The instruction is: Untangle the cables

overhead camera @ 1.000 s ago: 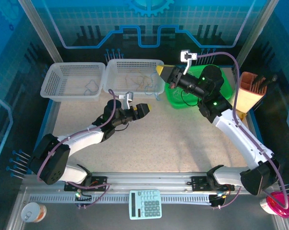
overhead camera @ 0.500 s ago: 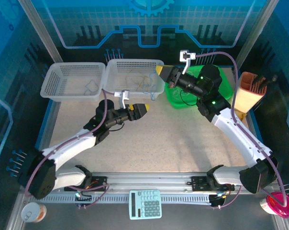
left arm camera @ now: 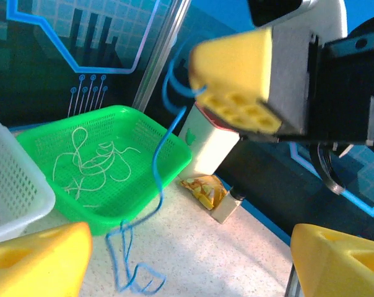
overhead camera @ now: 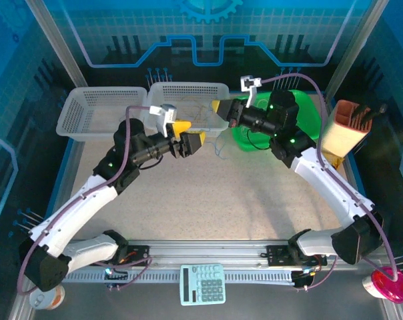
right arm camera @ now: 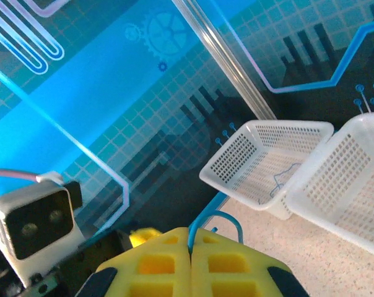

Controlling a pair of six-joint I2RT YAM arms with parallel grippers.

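You can read no text, label or number here; the key markings on the calculator are too small.

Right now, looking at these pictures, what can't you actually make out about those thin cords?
- Top view: the tan cables in the middle white basket are too thin to count or to check for knots.
- Left wrist view: the white cables in the green basket are blurred, so I cannot tell whether they are separate or tangled.
- Right wrist view: the right gripper, shut, hides where it pinches the blue cable.
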